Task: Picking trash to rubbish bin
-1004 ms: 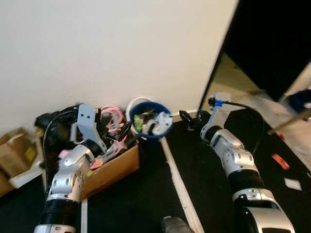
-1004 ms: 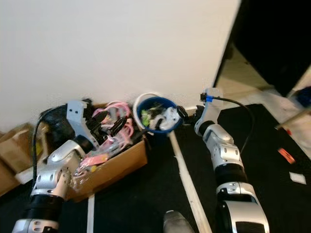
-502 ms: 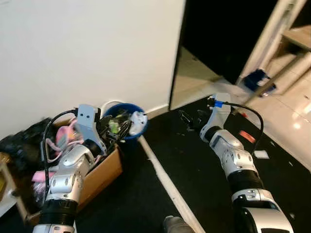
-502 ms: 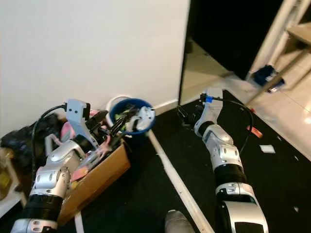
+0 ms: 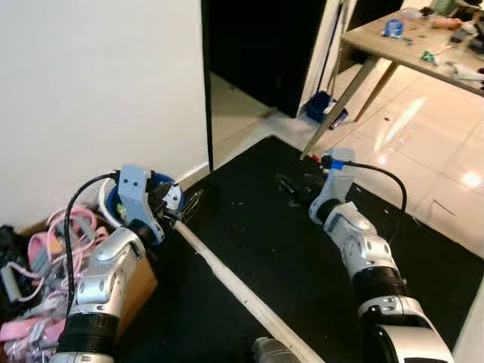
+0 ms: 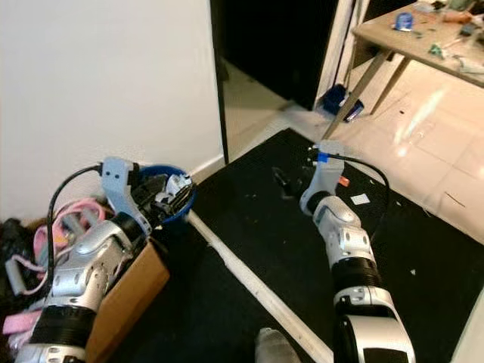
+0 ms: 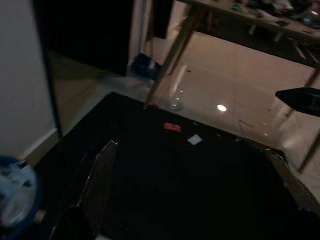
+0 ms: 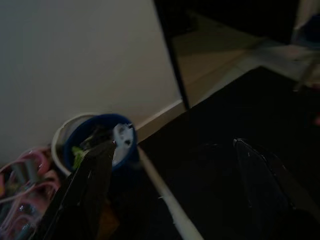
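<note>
The blue rubbish bin [image 6: 168,198] stands by the white wall, filled with white and green trash, and also shows in the right wrist view as the bin [image 8: 97,142]. My left gripper [image 5: 185,207] is raised just beside the bin's rim, open and empty. My right gripper [image 6: 284,181] hovers open over the black mat, nothing between its fingers. Two small scraps lie on the mat beyond the right arm: a white scrap [image 6: 360,199] and a red scrap [image 6: 342,181]. The left wrist view also shows the red scrap [image 7: 172,127] and the white scrap [image 7: 194,139].
A cardboard box [image 6: 125,295] holding pink items [image 5: 45,249] sits at my left. A white strip [image 5: 242,291] crosses the black mat [image 5: 272,242]. A wooden table [image 5: 408,45] stands on the shiny tile floor at far right, a blue object [image 5: 321,106] near its leg. A dark doorway opens ahead.
The whole view has swung to the right: bin and box now sit at the left edge, and the table and tile floor have come into view. Both arms keep their pose.
</note>
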### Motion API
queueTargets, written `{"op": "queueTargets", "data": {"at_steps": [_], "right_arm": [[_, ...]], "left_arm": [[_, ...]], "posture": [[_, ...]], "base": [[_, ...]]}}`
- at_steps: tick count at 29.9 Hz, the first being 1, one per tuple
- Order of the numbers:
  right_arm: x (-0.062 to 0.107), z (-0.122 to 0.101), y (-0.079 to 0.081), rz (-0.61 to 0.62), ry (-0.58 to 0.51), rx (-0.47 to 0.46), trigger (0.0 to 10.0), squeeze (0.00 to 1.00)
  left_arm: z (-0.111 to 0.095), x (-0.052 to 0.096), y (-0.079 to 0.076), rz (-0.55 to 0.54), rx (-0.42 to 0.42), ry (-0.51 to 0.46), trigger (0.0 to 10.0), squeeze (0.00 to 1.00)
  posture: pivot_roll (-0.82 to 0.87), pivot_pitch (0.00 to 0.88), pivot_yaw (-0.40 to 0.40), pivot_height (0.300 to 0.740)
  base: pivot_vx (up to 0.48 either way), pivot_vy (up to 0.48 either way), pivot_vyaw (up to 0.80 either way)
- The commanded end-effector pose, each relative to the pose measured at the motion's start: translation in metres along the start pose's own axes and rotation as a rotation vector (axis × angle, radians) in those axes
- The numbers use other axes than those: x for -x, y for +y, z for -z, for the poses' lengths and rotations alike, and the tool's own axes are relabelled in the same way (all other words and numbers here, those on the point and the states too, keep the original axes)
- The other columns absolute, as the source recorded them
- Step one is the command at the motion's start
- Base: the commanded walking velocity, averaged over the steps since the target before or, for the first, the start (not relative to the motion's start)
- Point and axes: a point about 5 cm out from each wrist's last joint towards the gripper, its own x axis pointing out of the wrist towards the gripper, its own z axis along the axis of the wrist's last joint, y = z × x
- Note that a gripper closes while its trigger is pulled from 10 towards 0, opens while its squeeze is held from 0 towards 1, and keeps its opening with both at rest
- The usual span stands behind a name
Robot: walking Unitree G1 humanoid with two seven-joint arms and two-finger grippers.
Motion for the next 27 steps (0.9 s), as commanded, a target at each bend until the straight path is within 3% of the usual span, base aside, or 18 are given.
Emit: {"op": "queueTargets", "data": {"at_steps": [1, 27], "right_arm": [[0.0005, 0.0016, -0.0011, 0.003, 0.012, 0.002, 10.0, 0.0], [0.0001, 0.0006, -0.0012, 0.009, 0.006, -0.005, 10.0, 0.0]], "left_arm": [[0.0009, -0.0005, -0.0005, 0.004, 0.005, 0.006, 10.0, 0.0], [-0.0012, -0.0002, 0.0002, 0.002, 0.005, -0.002, 10.0, 0.0]], "posture": [[-0.11, 0.0, 0.017, 0.74], [-0.11, 0.0, 0.022, 0.74]], "base": [[0.0, 0.0, -0.76], [0.0, 0.0, -0.76]]}}
